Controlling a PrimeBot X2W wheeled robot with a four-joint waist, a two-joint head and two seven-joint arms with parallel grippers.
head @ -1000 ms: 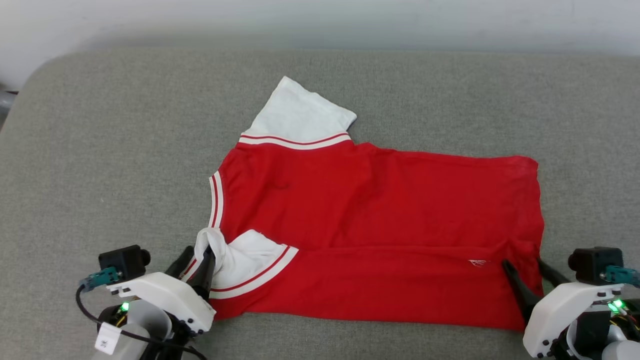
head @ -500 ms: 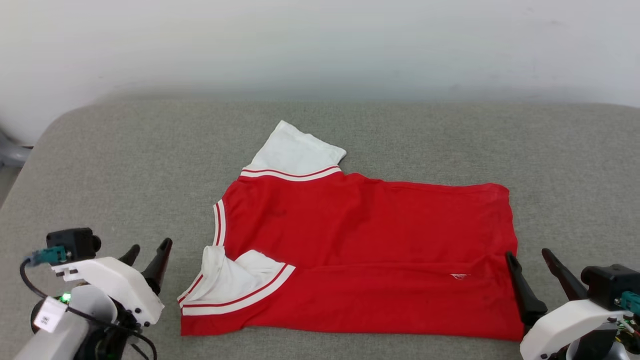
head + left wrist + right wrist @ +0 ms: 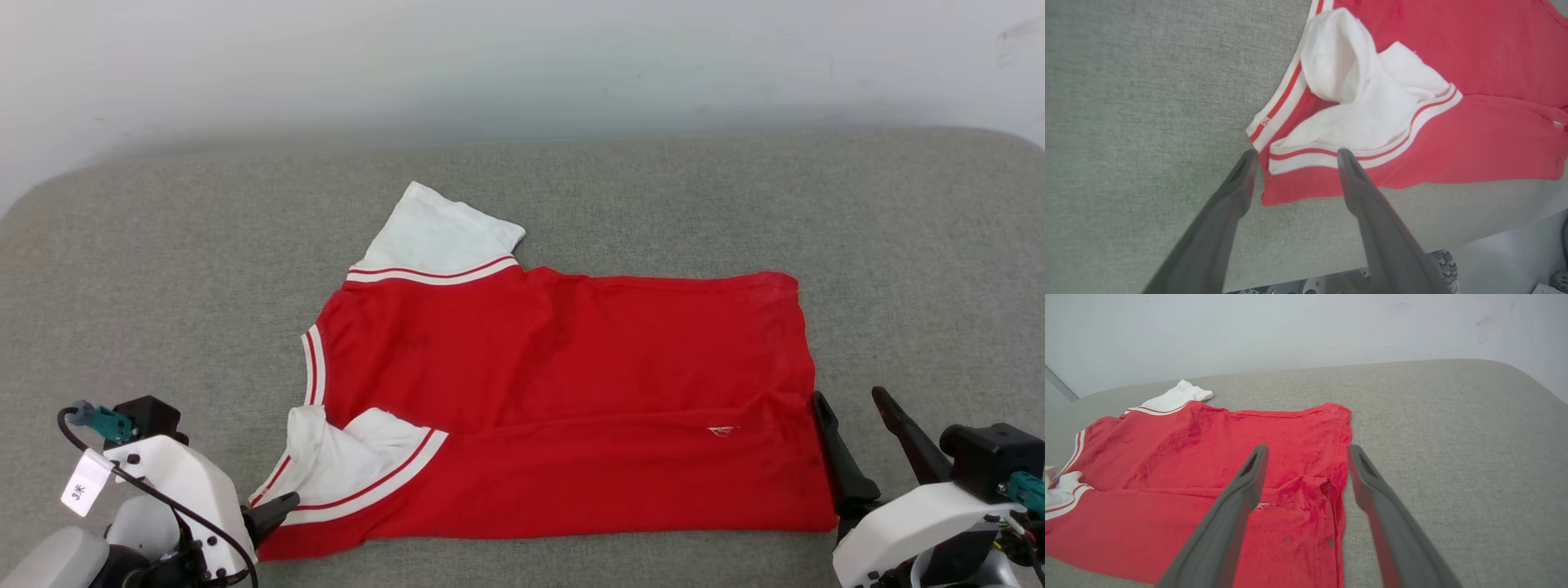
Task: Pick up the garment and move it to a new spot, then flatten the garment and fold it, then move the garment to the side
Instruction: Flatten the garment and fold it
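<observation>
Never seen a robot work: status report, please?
Left pincer open, right pincer open, both empty. Shirt lies on cushion, near sleeve folded in. Nothing blocking.

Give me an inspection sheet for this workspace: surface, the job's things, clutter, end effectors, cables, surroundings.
Surface: grey fabric cushion, no marks seen.
Job's things: red shirt lying flat, a crease along its near side; far sleeve spread out, near sleeve bunched on the red body.
Clutter: nothing seen.
End effectors: left end effector open, fingers either side of the shirt's near corner, gripping nothing; right end effector open at the hem edge, gripping nothing.
Cables: black cable with a white tag at the left wrist, off the shirt.
Surroundings: plain pale wall behind the cushion.
</observation>
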